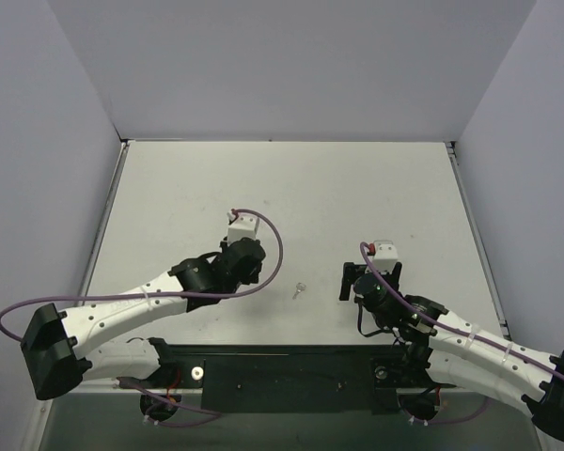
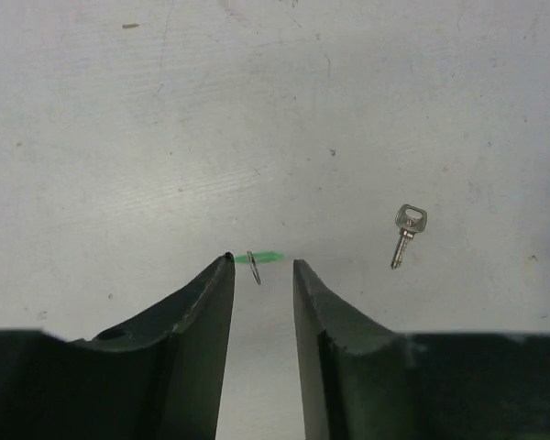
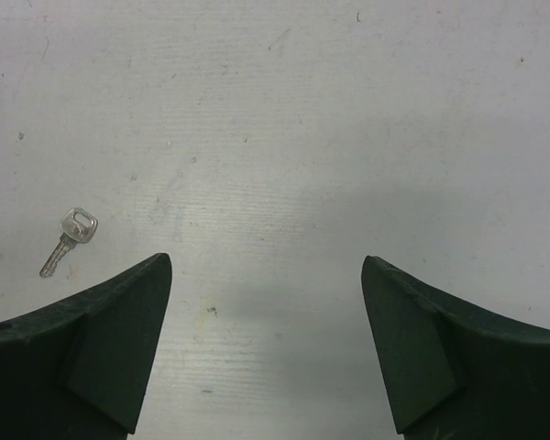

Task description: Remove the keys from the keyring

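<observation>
In the left wrist view the green keyring (image 2: 269, 256) lies flat on the table just beyond my fingertips, with a thin metal loop (image 2: 254, 267) crossing it. My left gripper (image 2: 261, 266) is open with a narrow gap and holds nothing. The silver key (image 2: 407, 234) lies loose to the right, apart from the keyring. It also shows in the top view (image 1: 299, 289) and in the right wrist view (image 3: 69, 240). My right gripper (image 3: 267, 266) is wide open and empty, with the key off to its left. In the top view my left gripper (image 1: 247, 256) hides the keyring.
The table (image 1: 291, 188) is light grey with grey walls behind and at both sides. My right gripper (image 1: 368, 280) is right of the key in the top view. A black base plate (image 1: 291, 376) runs along the near edge.
</observation>
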You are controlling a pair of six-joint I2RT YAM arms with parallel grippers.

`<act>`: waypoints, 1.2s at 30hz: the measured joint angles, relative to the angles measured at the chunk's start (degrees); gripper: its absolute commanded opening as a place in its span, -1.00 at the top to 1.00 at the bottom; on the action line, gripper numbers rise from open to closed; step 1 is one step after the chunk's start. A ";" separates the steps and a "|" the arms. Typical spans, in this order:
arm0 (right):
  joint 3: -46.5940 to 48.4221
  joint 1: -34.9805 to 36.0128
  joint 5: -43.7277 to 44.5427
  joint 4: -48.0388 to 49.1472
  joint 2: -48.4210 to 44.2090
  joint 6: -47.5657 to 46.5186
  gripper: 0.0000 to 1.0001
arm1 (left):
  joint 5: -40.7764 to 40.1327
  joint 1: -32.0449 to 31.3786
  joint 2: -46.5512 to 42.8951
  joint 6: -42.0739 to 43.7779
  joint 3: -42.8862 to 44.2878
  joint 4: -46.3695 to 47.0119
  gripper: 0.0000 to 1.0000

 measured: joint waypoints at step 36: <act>-3.76 0.70 2.54 -0.17 -12.28 1.14 -0.84 | -2.23 4.81 -21.75 7.48 -0.90 -14.45 -0.61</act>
